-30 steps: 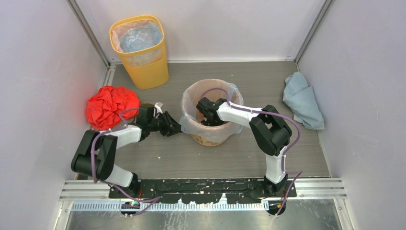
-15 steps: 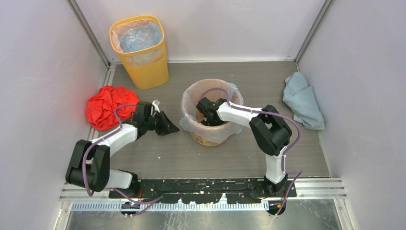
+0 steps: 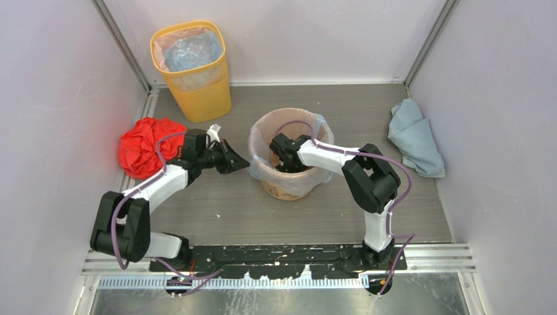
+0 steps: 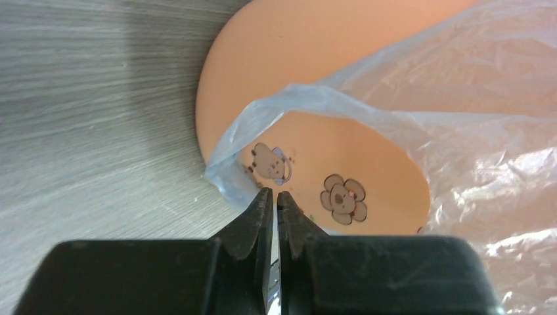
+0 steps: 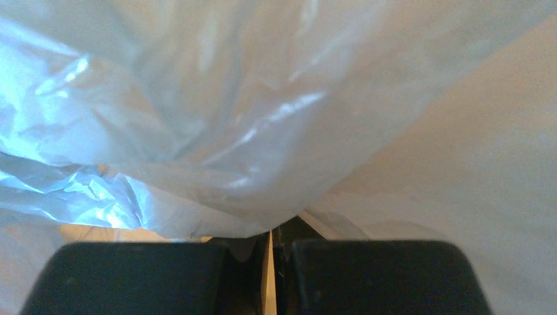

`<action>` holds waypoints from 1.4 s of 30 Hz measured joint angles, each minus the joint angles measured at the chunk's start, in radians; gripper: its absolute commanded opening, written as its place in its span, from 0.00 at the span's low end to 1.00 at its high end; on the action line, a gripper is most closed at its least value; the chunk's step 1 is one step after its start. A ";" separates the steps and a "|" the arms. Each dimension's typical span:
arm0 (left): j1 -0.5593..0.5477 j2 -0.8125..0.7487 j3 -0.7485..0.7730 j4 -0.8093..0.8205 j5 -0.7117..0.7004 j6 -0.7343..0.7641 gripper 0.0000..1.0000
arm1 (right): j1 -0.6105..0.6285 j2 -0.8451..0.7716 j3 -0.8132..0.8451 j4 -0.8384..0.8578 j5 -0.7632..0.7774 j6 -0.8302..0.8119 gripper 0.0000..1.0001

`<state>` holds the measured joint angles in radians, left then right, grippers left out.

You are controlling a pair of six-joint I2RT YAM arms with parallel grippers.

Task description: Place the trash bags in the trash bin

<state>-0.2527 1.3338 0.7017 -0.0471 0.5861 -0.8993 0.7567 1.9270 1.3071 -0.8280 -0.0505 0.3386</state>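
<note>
Left gripper (image 4: pixel 270 192) is pointing right, clenched beside the edge of the bag (image 4: pixel 460 151) lining the bin (image 4: pixel 315 52); right gripper (image 5: pixel 270 233) is sitting clenched inside it; red cloth (image 3: pixel 148 146) is lying left

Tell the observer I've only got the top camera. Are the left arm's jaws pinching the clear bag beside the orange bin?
Observer: In the left wrist view the left gripper has its jaws nearly together, and a fold of the trash bag touches one tip. Whether it's pinched, I can't tell.
Operator: What's straight ahead of it?
Observer: The wall of the orange trash bin, printed with a cartoon bear and a flower.
Operator: And the right arm inside the bin?
Observer: The right wrist view shows the right gripper shut, with bag film draped over its tips.
</note>
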 measured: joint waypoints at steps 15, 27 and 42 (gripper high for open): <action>-0.002 0.244 -0.070 0.378 0.140 -0.115 0.11 | 0.000 0.003 0.000 -0.002 -0.008 0.000 0.08; -0.003 0.317 -0.127 0.522 0.141 -0.122 0.10 | 0.000 0.008 0.005 -0.006 -0.017 0.000 0.07; -0.003 0.261 -0.130 0.456 0.138 -0.116 0.19 | 0.000 0.011 0.008 -0.010 -0.025 0.000 0.08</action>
<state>-0.2558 1.5951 0.5720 0.4091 0.7246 -1.0149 0.7563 1.9381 1.3151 -0.8375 -0.0757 0.3386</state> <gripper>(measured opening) 0.181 0.075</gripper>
